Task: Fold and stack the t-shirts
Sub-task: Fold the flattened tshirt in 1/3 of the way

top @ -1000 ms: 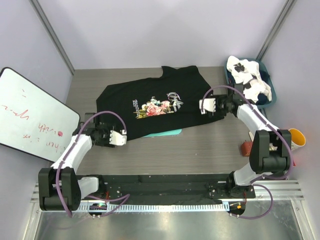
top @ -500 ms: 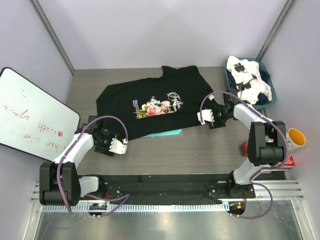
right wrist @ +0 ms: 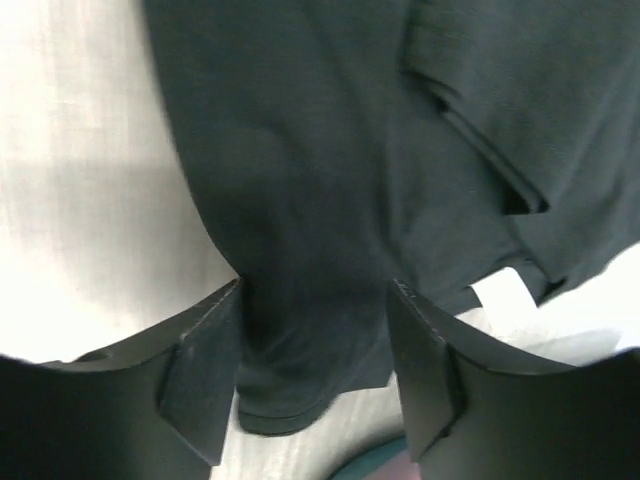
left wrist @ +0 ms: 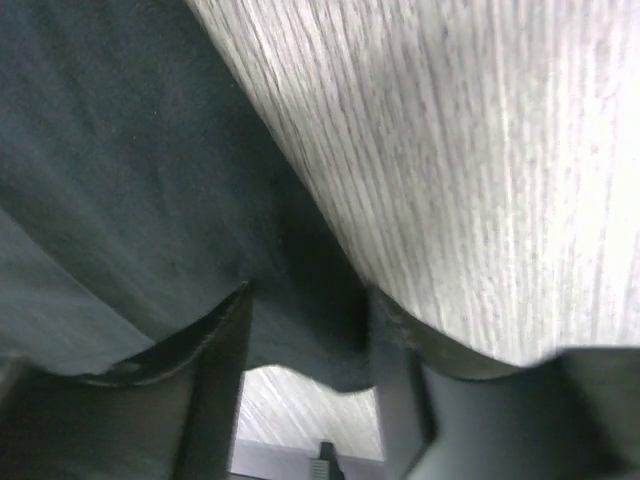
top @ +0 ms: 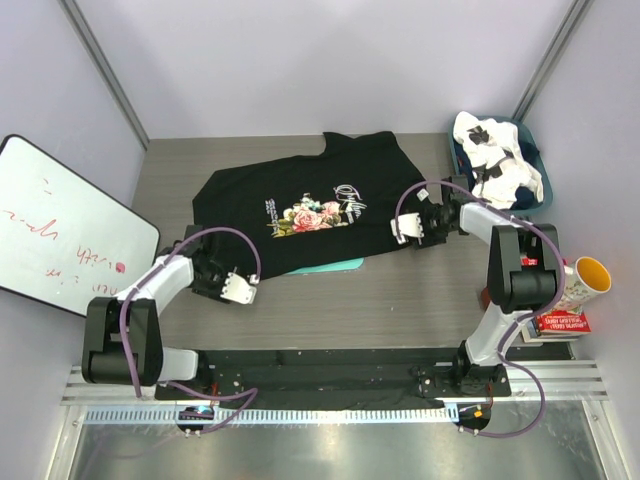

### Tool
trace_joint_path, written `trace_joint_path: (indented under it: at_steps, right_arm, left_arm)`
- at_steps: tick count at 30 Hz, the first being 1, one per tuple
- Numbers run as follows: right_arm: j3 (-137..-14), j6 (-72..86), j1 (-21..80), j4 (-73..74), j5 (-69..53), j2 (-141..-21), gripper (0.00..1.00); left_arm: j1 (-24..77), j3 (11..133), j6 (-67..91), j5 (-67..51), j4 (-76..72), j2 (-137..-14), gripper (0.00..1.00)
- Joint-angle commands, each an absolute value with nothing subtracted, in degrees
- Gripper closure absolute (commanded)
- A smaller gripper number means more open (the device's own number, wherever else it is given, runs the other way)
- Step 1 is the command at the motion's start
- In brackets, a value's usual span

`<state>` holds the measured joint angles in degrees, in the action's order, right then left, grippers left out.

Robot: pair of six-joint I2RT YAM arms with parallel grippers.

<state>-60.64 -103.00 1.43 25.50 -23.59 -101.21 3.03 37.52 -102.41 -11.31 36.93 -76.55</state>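
whiteboard; yellow cup; teal board

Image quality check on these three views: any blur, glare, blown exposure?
Top external: sharp, evenly lit; glare only on the metal plate at the bottom edge. Left wrist: soft focus throughout, table washed out bright, black t-shirt nearly detailless. Right wrist: table blown to white at left, foreground fingers blurred.
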Motion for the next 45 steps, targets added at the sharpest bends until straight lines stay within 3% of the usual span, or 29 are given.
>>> trace_joint_path:
  at_steps: [1,4,9,15,22,34,37,38,41,45]
  right_arm:
    - [-62.0,-102.0,1.8,22.2,-21.9,-105.1,0.42]
    - [-62.2,-101.8,1.8,22.1,-21.3,-105.6,0.56]
    - [-61.9,-102.3,1.8,22.9,-20.5,-105.0,0.81]
    - [-62.1,-104.0,1.7,27.7,-19.3,-102.8,0.95]
    - [-60.1,-110.3,1.7,40.0,-17.5,-97.0,0.99]
    - [-52.7,-118.7,1.6,59.6,-15.5,-83.9,0.99]
    - [-50.5,-120.4,1.6,61.5,-15.3,-81.2,0.61]
    - [-50.5,-120.8,1.7,62.5,-15.6,-80.7,0.47]
    - [-52.2,-120.5,1.6,62.8,-18.1,-79.8,0.33]
    - [-57.2,-118.2,1.8,60.5,-23.3,-82.0,0.29]
  left_arm:
    - [4.2,38.1,-100.8,-10.1,35.8,-80.7,0.61]
    - [5.3,39.3,-98.4,-8.7,36.2,-81.9,0.74]
    - [5.7,42.2,-97.0,-8.3,42.4,-81.8,0.86]
    - [5.7,45.6,-96.5,-7.8,53.6,-81.1,0.95]
    - [5.7,41.6,-102.1,-4.8,61.0,-75.5,0.99]
    - [5.7,38.6,-109.9,-4.0,69.3,-72.7,0.98]
    - [5.7,38.8,-111.2,-5.1,70.6,-70.8,0.75]
    - [5.8,38.9,-111.1,-5.4,70.3,-70.3,0.58]
    - [5.7,42.0,-109.3,-6.4,70.1,-70.0,0.44]
    - [5.6,49.1,-103.0,-7.9,63.7,-72.1,0.37]
